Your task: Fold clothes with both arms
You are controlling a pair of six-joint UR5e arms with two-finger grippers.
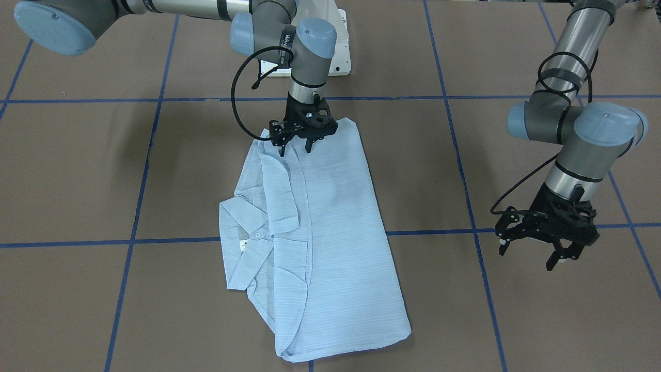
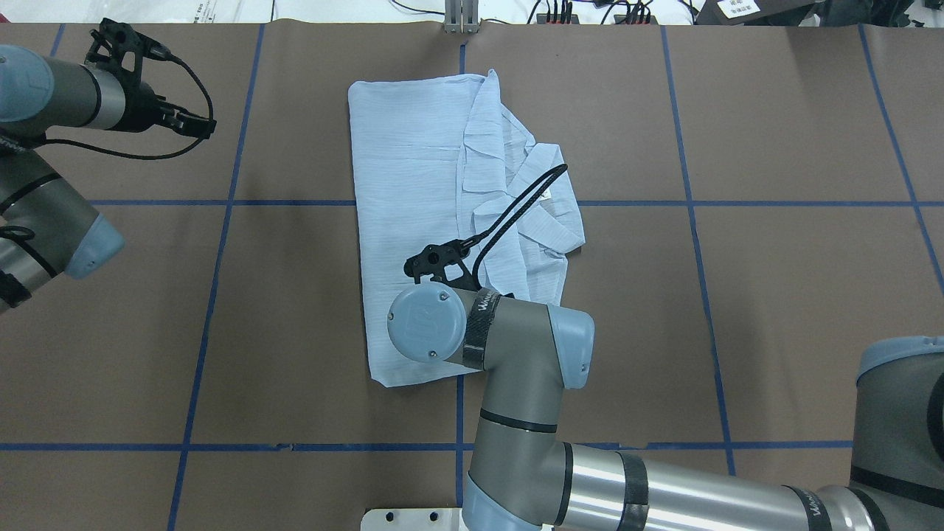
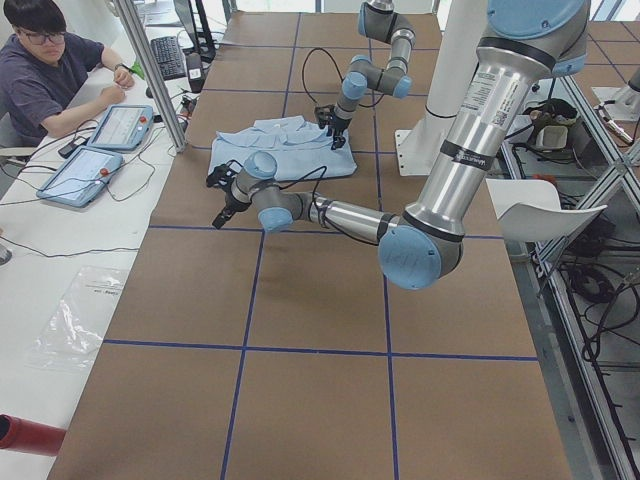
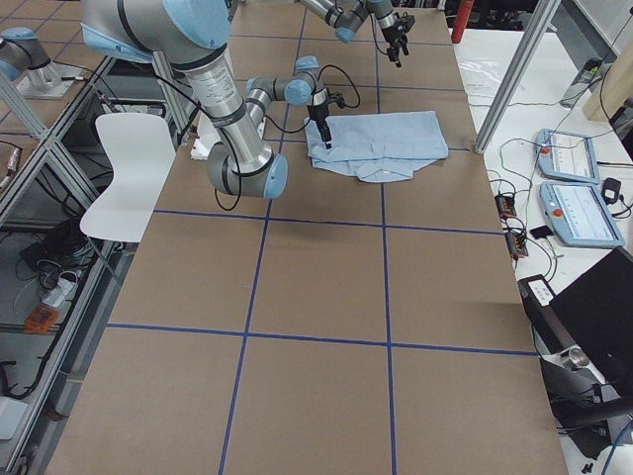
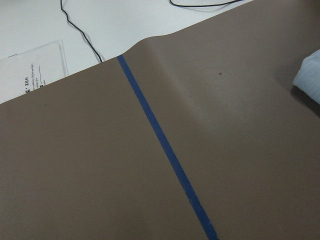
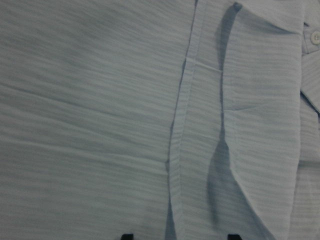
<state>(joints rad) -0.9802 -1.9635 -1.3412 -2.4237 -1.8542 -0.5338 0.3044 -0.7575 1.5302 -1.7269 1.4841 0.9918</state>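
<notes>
While the shirt [image 1: 335, 232] lies folded into a long flat panel in the middle of the counter [image 1: 77, 181], the front-facing view shows the right end effector [image 1: 295, 150] poised over the end nearest the robot. Its fingers are released, spread and holding nothing, and I judge it is lined up to pinch that end for the next fold. The left end effector [image 1: 537, 250] hangs over bare counter on the robot's left, well apart from the cloth, equally spread and empty (probably parked clear of the work). From overhead, the panel's long axis runs from the robot toward the far edge, slightly skewed against the blue tape lines [image 2: 295, 202]. The collar [image 2: 549, 188] juts from the long side on the robot's right, so the neck points sideways, not along the length. The two side views agree on where the arms are, with one over the shirt's end and one off it, but are too small to show how the fingers stand. The left wrist view shows counter, tape and a corner of cloth at its right edge. The right wrist view looks straight down on crinkly striped fabric. Two fingertips, set apart at its bottom edge, straddle a folded seam, and a white button [image 6: 315, 36] shows at the upper right.
</notes>
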